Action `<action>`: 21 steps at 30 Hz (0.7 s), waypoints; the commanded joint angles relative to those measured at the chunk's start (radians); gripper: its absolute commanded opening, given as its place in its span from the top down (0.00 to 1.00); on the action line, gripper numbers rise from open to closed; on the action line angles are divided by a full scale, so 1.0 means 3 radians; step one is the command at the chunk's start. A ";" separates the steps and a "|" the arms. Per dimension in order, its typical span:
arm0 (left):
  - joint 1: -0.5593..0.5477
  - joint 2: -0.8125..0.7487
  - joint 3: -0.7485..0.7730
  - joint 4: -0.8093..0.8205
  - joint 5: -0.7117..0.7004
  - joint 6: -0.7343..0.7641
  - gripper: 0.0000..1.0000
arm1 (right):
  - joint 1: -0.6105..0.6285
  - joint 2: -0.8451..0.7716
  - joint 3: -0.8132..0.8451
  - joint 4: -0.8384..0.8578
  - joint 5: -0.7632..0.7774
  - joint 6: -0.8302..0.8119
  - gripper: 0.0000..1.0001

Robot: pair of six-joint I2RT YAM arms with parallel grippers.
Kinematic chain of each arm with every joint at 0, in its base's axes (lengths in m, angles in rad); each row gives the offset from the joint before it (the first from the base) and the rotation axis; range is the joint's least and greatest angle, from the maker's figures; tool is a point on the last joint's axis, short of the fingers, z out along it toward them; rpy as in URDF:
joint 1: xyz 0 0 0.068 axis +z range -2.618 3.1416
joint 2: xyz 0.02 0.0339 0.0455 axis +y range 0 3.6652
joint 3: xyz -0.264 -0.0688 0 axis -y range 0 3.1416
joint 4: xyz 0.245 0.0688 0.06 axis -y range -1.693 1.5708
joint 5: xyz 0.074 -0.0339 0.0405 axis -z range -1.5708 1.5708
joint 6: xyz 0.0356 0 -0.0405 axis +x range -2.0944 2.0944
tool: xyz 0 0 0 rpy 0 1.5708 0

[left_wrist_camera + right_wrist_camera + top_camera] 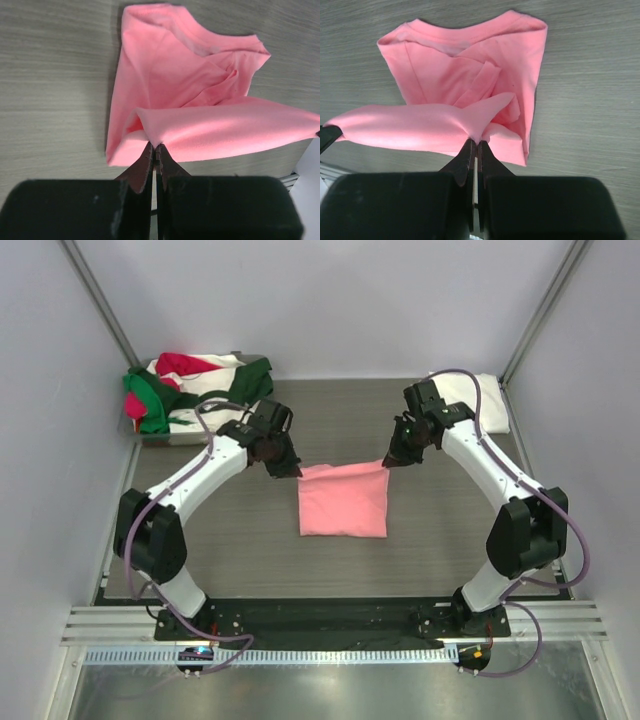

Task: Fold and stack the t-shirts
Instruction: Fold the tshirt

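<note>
A salmon-pink t-shirt [344, 500] lies partly folded in the middle of the table. My left gripper [287, 469] is shut on its far left corner, as the left wrist view [155, 146] shows. My right gripper [392, 461] is shut on its far right corner, as the right wrist view [476, 142] shows. Both hold the far edge lifted and stretched between them over the rest of the shirt [170, 75] [465, 75]. A heap of dark green, red and white t-shirts [195, 388] lies at the back left. A white t-shirt [480, 400] lies at the back right behind my right arm.
The heap of shirts sits in a shallow tray [160, 437] at the back left corner. White walls close in the table on the left, back and right. A metal rail [330, 625] runs along the near edge by the arm bases.
</note>
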 commanded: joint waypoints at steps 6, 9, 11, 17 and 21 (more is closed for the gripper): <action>0.0122 0.0395 0.0435 0.0117 0.0151 0.0227 1.00 | -0.0138 0.0061 0.0213 0.0087 0.0225 -0.0150 0.99; 0.0142 0.0543 0.0553 0.0117 0.0151 0.0247 1.00 | -0.0199 0.0122 0.0218 0.0108 0.0210 -0.0180 0.99; 0.0158 0.0665 0.0659 0.0117 0.0151 0.0267 1.00 | -0.0225 0.0219 0.0228 0.0148 0.0159 -0.0186 0.99; 0.0331 0.1090 0.1150 0.0004 0.0110 0.0319 1.00 | -0.0307 0.0846 0.0605 0.0170 0.0041 -0.0257 0.99; 0.0510 0.1742 0.1921 -0.0348 0.0304 0.0471 0.59 | -0.0404 0.1410 0.1518 -0.0208 0.0113 -0.0318 0.49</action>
